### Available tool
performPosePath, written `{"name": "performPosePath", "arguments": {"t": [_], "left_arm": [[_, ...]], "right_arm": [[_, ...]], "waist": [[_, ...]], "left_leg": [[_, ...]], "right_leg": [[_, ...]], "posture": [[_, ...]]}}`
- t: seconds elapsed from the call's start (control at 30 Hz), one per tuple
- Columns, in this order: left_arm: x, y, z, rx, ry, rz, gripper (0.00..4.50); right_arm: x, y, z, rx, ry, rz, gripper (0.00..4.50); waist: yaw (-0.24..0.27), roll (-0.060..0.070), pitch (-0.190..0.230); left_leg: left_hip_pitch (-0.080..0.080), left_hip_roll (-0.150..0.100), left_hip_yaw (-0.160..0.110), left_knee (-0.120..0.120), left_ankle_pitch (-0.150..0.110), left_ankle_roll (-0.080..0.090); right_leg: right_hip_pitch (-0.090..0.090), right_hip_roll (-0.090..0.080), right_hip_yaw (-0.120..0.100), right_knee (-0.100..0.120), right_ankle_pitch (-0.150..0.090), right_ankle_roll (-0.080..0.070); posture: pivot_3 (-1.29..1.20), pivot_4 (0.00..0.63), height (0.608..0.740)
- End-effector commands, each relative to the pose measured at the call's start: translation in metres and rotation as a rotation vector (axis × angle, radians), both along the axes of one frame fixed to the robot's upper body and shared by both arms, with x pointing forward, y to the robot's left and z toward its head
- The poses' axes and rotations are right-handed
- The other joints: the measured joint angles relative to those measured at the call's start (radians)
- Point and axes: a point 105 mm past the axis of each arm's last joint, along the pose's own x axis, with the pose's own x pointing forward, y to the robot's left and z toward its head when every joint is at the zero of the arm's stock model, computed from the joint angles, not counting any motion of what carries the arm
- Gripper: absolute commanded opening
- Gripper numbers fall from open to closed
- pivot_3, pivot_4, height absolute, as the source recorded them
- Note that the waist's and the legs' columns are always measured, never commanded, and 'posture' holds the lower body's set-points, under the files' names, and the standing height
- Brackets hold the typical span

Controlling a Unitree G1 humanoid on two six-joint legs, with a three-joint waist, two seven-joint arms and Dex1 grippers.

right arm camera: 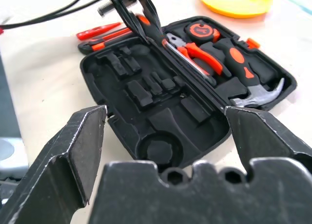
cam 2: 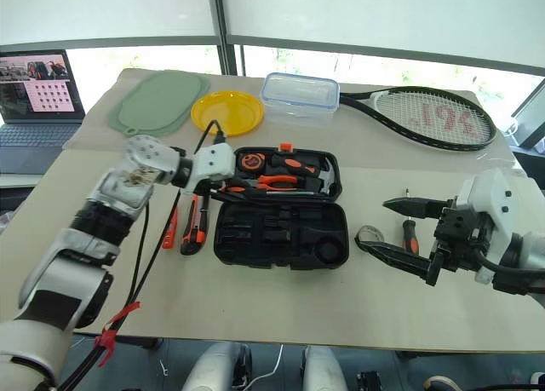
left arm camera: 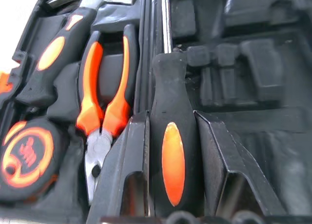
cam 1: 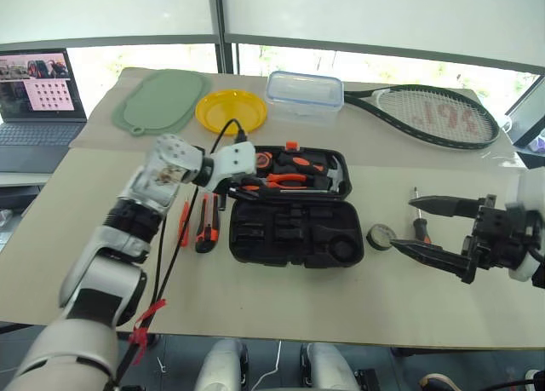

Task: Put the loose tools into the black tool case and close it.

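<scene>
The left hand (left arm camera: 168,136) grips a screwdriver (left arm camera: 171,151) over the open black tool case (cam 1: 294,238); the right hand (cam 1: 426,229) spreads wide, empty.

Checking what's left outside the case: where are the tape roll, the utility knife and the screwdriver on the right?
tape roll (cam 1: 381,236), left eye view, top face.
utility knife (cam 1: 208,227), left eye view, mid-body.
screwdriver (cam 2: 410,234), right eye view, handle.

Beige table (cam 1: 255,306): open black tool case (cam 1: 294,233), utility knife (cam 1: 207,224), tape roll (cam 1: 381,236).
</scene>
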Motion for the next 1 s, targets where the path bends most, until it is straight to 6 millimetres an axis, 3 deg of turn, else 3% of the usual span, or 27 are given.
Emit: {"name": "performPosePath", "arguments": {"t": [0.03, 0.3, 0.47, 0.77, 1.0], "left_arm": [[0.003, 0.000, -0.003, 0.055, -0.022, -0.019, 0.89], [0.009, 0.000, -0.012, 0.103, -0.044, -0.003, 0.89], [0.000, -0.009, -0.006, 0.034, -0.041, -0.078, 0.89], [0.002, -0.009, 0.002, -0.001, -0.064, -0.057, 0.89], [-0.005, -0.001, -0.005, 0.091, -0.022, -0.072, 0.89]], "right_arm": [[-0.004, -0.002, 0.010, -0.007, -0.076, -0.041, 4.50], [-0.005, -0.003, 0.011, 0.016, -0.100, -0.086, 4.50], [-0.005, -0.003, 0.010, 0.014, -0.107, -0.097, 4.50], [-0.003, -0.001, 0.008, 0.013, -0.108, -0.104, 4.50], [-0.001, 0.002, 0.008, 0.012, -0.110, -0.098, 4.50]], "waist": [[-0.005, 0.000, 0.000], [-0.003, 0.000, 0.000], [-0.003, 0.000, 0.000], [-0.003, 0.000, 0.000], [-0.004, 0.000, 0.000]], "left_leg": [[0.000, 0.000, 0.000, 0.000, 0.000, 0.000], [0.001, 0.001, -0.001, 0.001, 0.000, 0.000], [0.001, 0.001, -0.001, 0.002, 0.000, 0.000], [0.000, 0.001, -0.001, 0.002, 0.000, 0.001], [0.000, 0.001, -0.001, 0.002, 0.000, 0.001]], "right_leg": [[0.000, 0.000, 0.000, 0.000, 0.000, 0.000], [0.001, 0.000, 0.000, 0.001, 0.000, 0.000], [0.001, 0.000, 0.000, 0.001, 0.000, 0.000], [0.001, 0.000, 0.000, 0.001, 0.000, 0.000], [0.001, 0.000, 0.000, 0.002, 0.000, 0.000]], "posture": [[0.00, 0.150, 0.738], [0.00, 0.150, 0.738], [0.00, 0.150, 0.738], [0.00, 0.150, 0.738], [0.00, 0.150, 0.738]]}}
